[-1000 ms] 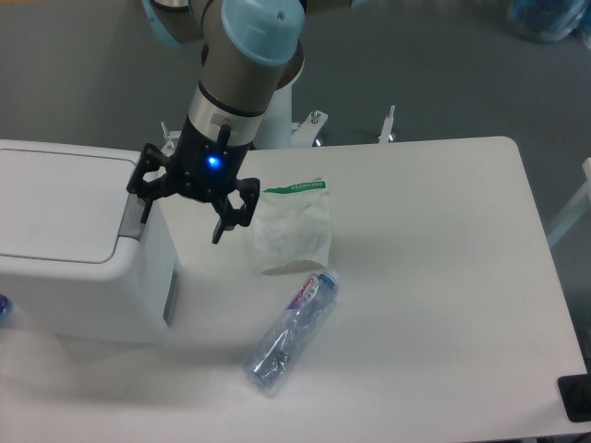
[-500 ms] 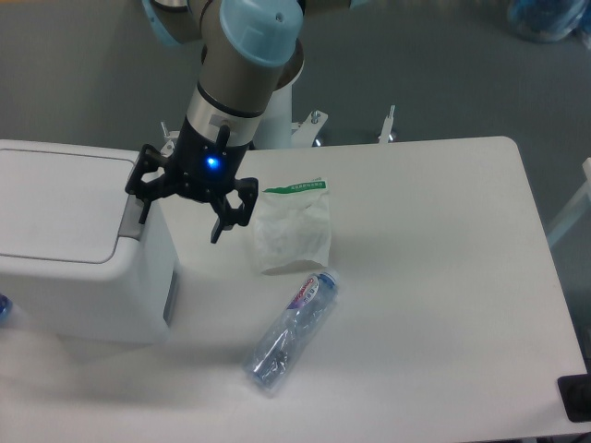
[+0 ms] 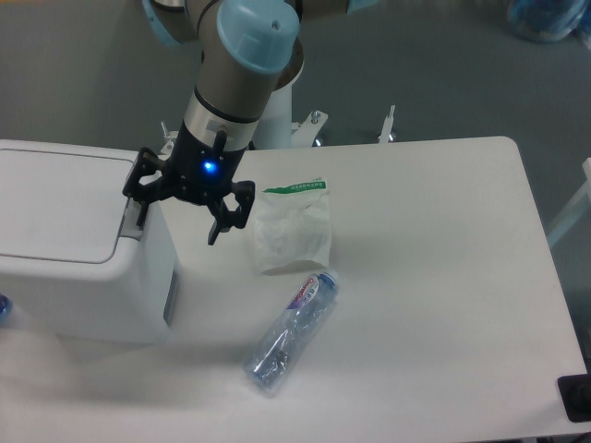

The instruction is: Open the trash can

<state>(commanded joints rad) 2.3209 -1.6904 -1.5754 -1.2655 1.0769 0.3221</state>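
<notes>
The trash can [image 3: 74, 249] is a big white boxy bin on the left side of the table, its flat lid down. A grey push-button tab [image 3: 132, 217] runs along the lid's right edge. My gripper [image 3: 177, 223] hangs open over the can's right end. Its left finger [image 3: 141, 210] is right over the tab; whether it touches is unclear. The right finger [image 3: 218, 229] hangs in the air past the can's right wall.
A white plastic bag with a green strip [image 3: 293, 226] sits just right of the gripper. A clear plastic bottle [image 3: 291, 330] lies on its side in front of the bag. The white table [image 3: 443, 277] stretches to the right.
The gripper has shifted a few pixels to the left, further over the tab. The lid, bag and bottle have not moved.
</notes>
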